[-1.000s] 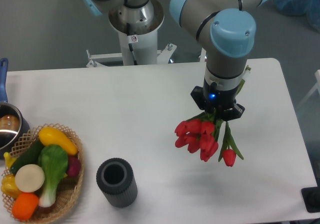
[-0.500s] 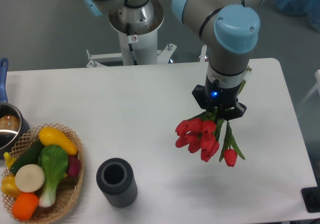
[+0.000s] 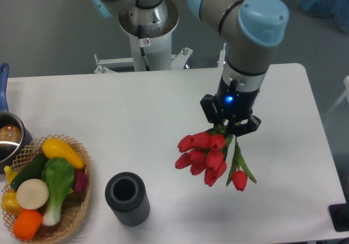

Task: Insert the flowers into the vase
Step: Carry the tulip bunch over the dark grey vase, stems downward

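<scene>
Since half a second ago, the gripper [image 3: 229, 125] and its bunch sit further left and a little lower in the picture, nearer the vase [image 3: 127, 198]. One arm reaches down from above the table [image 3: 109, 119], its two fingers closed on the stems of the flowers [image 3: 206, 154], which hang buds-down clear of the tabletop. I count about nine red buds: a tight cluster of eight or so, plus one bud dangling apart at the lower right among two long green leaves (the overlap makes an exact count uncertain). One vase stands upright near the front edge, mouth open to the camera, well to the lower left of the bunch and not touching it.

Just left of the vase sits one wicker basket [image 3: 82, 200] holding about seven toy vegetables, among them a yellow one, an orange one, a dark green one and a white disc. One steel pot [image 3: 8, 140] with a blue handle is cut off by the left edge.
</scene>
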